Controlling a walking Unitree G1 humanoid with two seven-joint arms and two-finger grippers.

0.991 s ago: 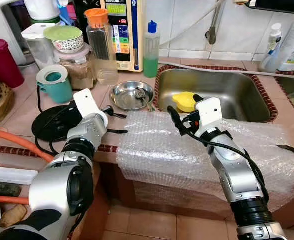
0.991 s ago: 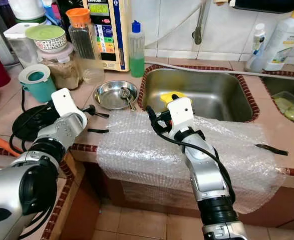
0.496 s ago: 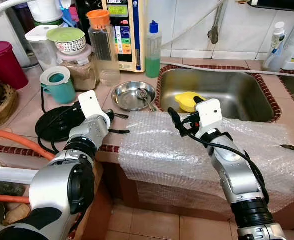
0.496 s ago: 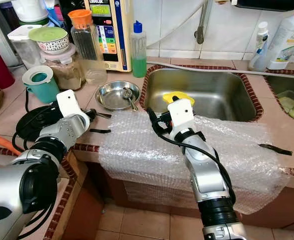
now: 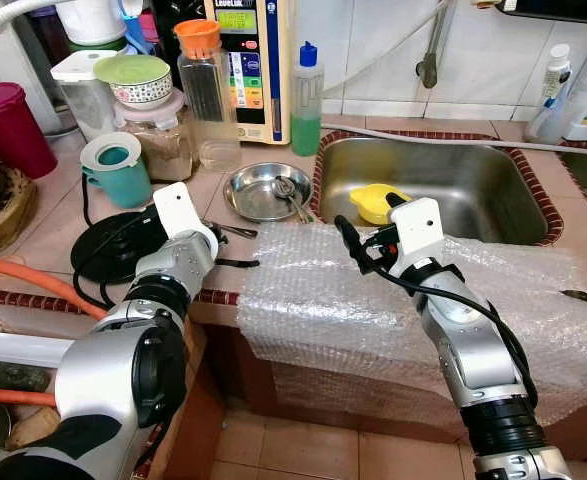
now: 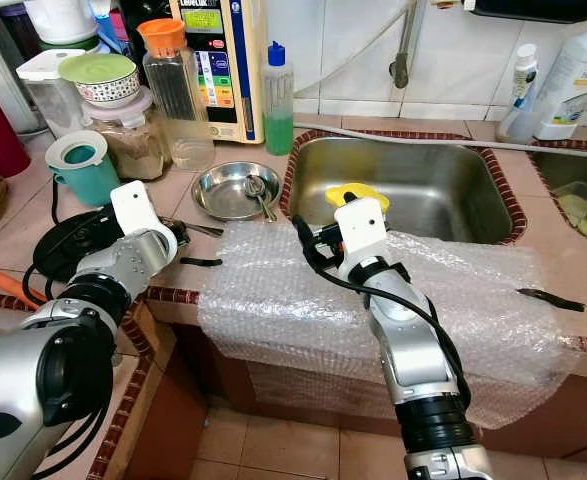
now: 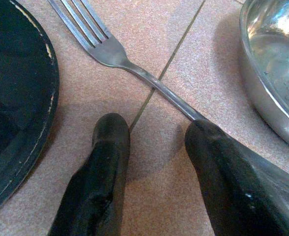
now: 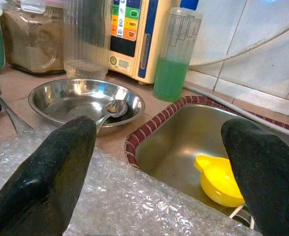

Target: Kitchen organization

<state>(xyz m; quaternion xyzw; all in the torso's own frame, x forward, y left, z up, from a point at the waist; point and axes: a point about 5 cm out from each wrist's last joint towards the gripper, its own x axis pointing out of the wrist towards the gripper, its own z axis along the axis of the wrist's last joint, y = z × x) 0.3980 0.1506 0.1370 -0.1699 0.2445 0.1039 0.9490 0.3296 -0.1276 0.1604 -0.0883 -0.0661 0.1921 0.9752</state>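
— Where is the left gripper [image 7: 154,142]?

— Low over the counter, fingers apart, the right one over the fork [image 7: 134,66] handle; the fork lies between the black round plate [image 7: 11,108] and the steel bowl [image 5: 264,190].

— And the right gripper [image 8: 159,147]?

— Spread wide over the bubble wrap [image 5: 323,290], near the sink [image 5: 453,185] with a yellow cup [image 5: 373,203].
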